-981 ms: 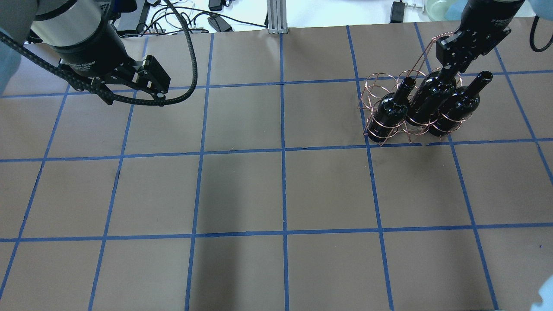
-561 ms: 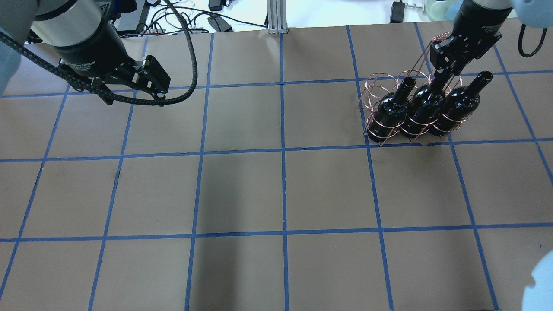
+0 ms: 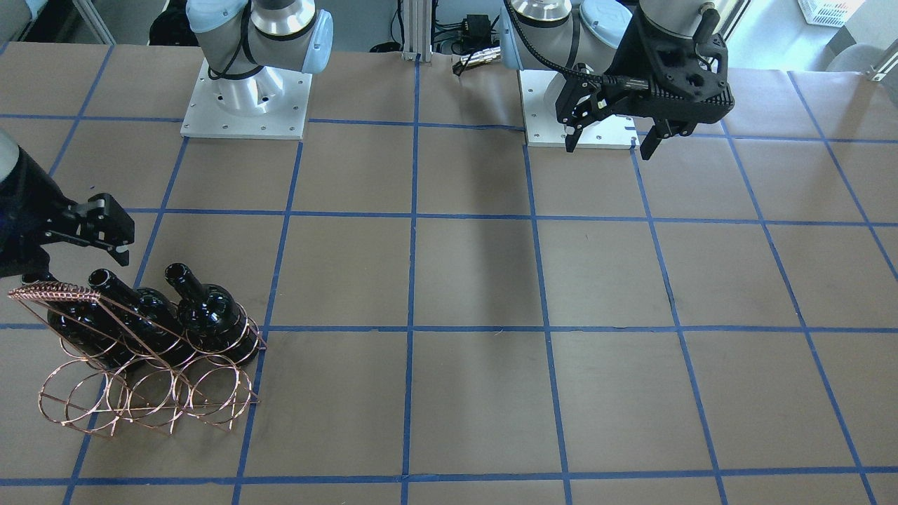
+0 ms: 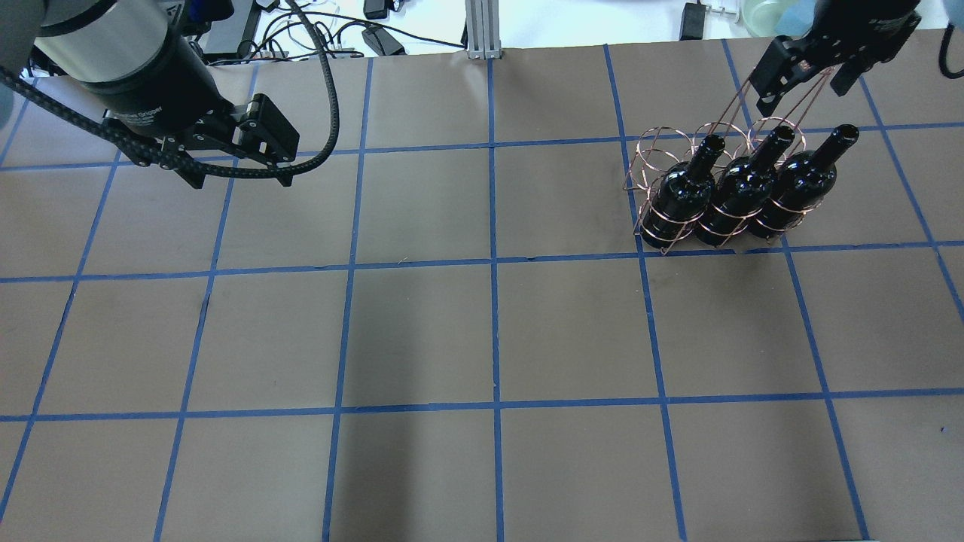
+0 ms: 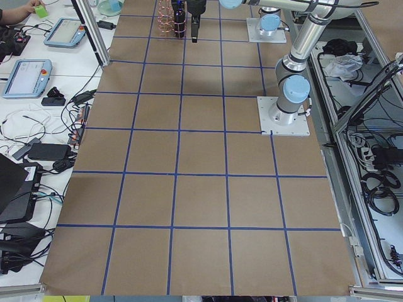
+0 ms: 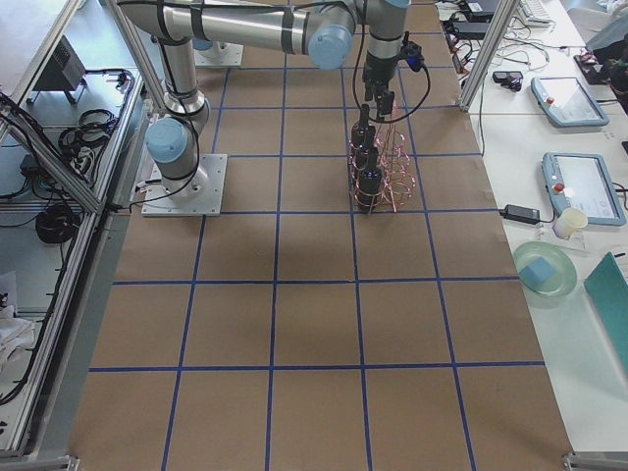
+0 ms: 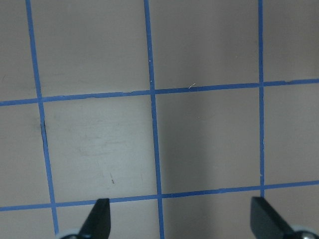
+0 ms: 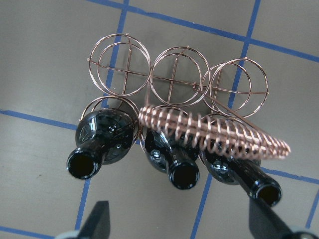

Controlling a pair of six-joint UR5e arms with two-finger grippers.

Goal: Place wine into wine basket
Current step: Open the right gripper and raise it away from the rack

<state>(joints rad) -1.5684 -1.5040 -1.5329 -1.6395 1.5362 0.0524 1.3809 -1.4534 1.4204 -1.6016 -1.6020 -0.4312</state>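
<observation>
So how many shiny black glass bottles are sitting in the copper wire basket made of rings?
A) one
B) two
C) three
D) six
C: three glossy black glass bottles fill one row of the copper wire basket, and the three rings in the other row are empty.

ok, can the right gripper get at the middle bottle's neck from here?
Probably yes. The right gripper hangs open above the row and the middle bottle's neck stands clear, though the handle bar runs close beside it.
</observation>
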